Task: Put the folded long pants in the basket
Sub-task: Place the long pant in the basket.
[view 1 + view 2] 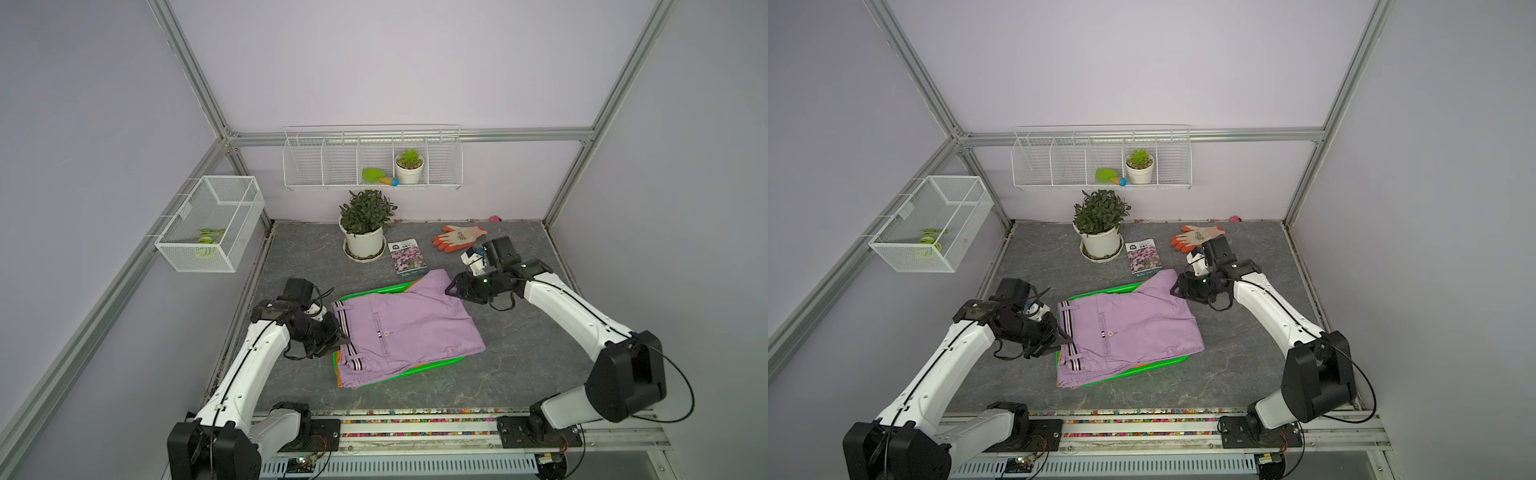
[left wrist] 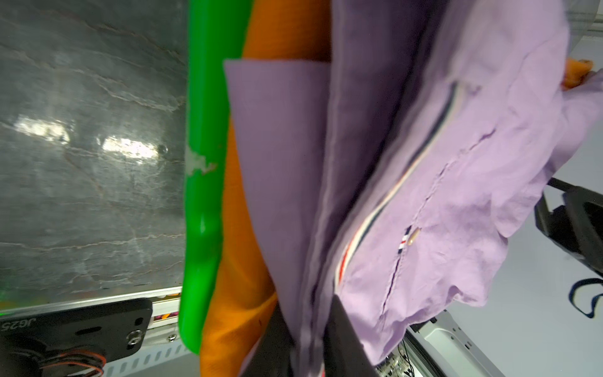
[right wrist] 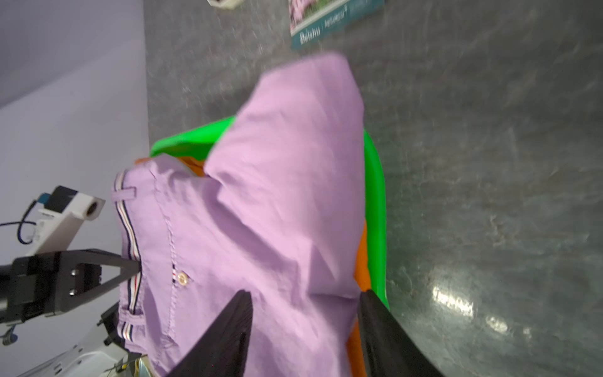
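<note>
The lilac long pants (image 1: pixel 407 324) (image 1: pixel 1133 328) lie folded on top of a stack in the green basket (image 1: pixel 436 365) (image 1: pixel 1096 292), overhanging its rim at the far right corner. Orange pants (image 2: pixel 241 293) (image 3: pixel 360 261) show underneath, along the basket's edge (image 2: pixel 202 196). My left gripper (image 1: pixel 343 336) (image 2: pixel 308 313) is at the striped waistband, its jaws pinched on a fold of the lilac cloth (image 2: pixel 456 196). At the far right corner of the lilac pants (image 3: pixel 261 212), my right gripper (image 1: pixel 451 286) (image 3: pixel 305 293) stands open, fingers spread just above the cloth and the basket rim (image 3: pixel 375 212).
A potted plant (image 1: pixel 365 232), a seed packet (image 1: pixel 407 257) and an orange-and-white glove (image 1: pixel 457 237) lie behind the basket. A white wire basket (image 1: pixel 212 224) hangs on the left wall. A wire shelf (image 1: pixel 370 162) is on the back wall.
</note>
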Available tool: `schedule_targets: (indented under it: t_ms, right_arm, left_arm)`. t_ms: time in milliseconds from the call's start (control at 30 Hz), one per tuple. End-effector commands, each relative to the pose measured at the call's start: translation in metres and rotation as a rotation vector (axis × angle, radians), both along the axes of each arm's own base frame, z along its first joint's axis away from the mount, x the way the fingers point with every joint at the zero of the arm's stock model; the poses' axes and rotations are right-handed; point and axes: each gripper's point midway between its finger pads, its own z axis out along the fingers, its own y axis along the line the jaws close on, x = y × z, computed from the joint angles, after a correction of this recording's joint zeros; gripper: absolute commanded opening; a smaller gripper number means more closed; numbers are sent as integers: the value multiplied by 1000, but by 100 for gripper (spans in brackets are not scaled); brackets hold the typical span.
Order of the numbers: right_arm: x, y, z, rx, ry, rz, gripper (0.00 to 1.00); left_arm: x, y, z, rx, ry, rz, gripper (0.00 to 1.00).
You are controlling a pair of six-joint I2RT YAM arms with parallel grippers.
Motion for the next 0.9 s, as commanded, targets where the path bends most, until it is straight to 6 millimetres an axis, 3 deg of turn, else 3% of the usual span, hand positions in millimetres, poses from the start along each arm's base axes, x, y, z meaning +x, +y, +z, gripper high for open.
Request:
schedule_targets:
  t_ms: [0, 67, 267, 500, 667, 867]
  right_arm:
    - [29, 0, 14, 4, -96, -24, 62]
    - [39, 8, 8, 19, -61, -7, 62]
    - [58, 16, -14, -11, 29, 10, 62]
    - [66, 25, -32, 10, 75, 24, 58]
    - [73, 33, -20, 70, 45, 24, 37]
    - [89, 42, 9, 143, -84, 29, 14]
  left_arm:
    - [7, 10, 21, 64, -75, 7, 21]
    - [10, 8, 32, 46, -97, 2, 21]
    - [4, 3, 43, 18, -102, -28, 20]
    - [0, -31, 68, -185, -204, -144, 12]
    - [-11, -52, 39, -215, -126, -200, 5]
    - [-33, -52, 12, -224, -66, -198, 3]
